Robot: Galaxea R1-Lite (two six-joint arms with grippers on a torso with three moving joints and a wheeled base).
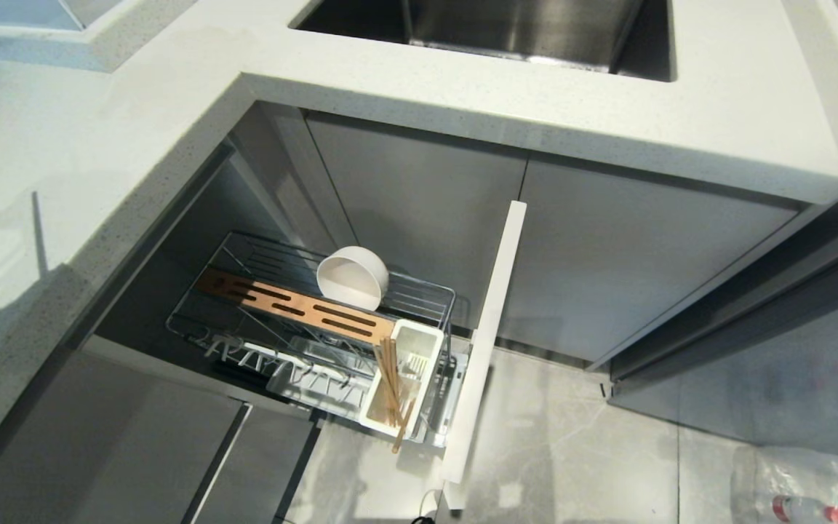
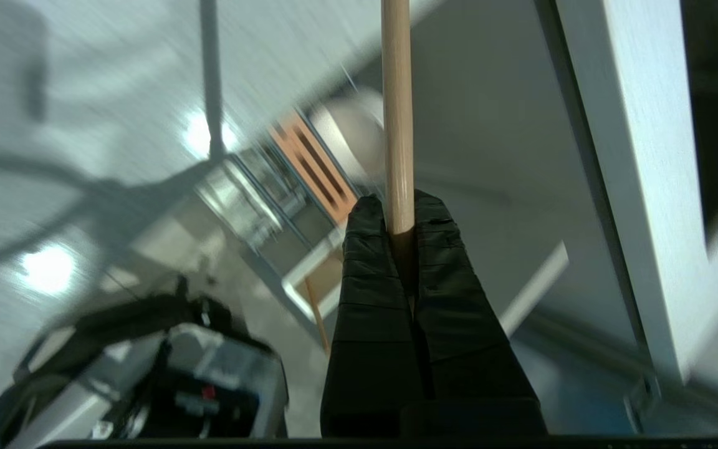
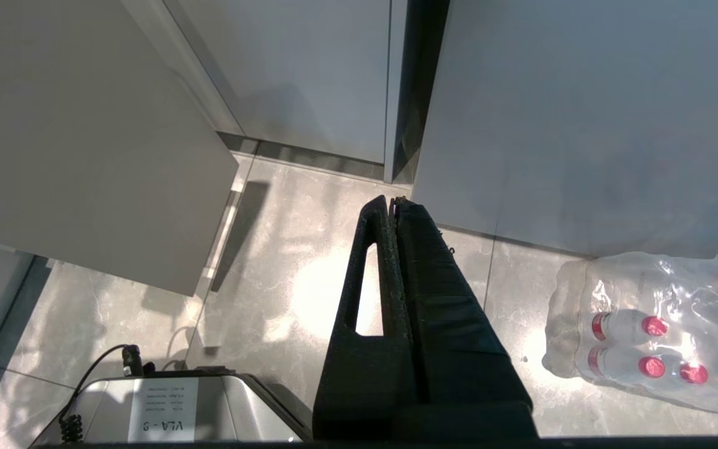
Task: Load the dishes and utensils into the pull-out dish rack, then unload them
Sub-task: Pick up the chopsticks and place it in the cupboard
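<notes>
While the right gripper (image 3: pixel 394 202) hangs pressed together, the left gripper (image 2: pixel 398 215) pinches one wooden chopstick (image 2: pixel 396 112) away from the dish rack (image 1: pixel 419 298).

The pull-out dish rack (image 1: pixel 302 320) is standing drawn out. A cream-white bowl (image 1: pixel 352 277) is being propped on edge behind its slotted wooden strip (image 1: pixel 295 306). Wooden chopsticks (image 1: pixel 392 393) are leaning in the white cutlery box (image 1: pixel 404 378); another chopstick (image 2: pixel 396 118) is being gripped.

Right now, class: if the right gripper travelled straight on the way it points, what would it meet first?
Probably the grey floor tiles ahead of the shut right gripper, near the cabinet base; depth is unclear.
</notes>
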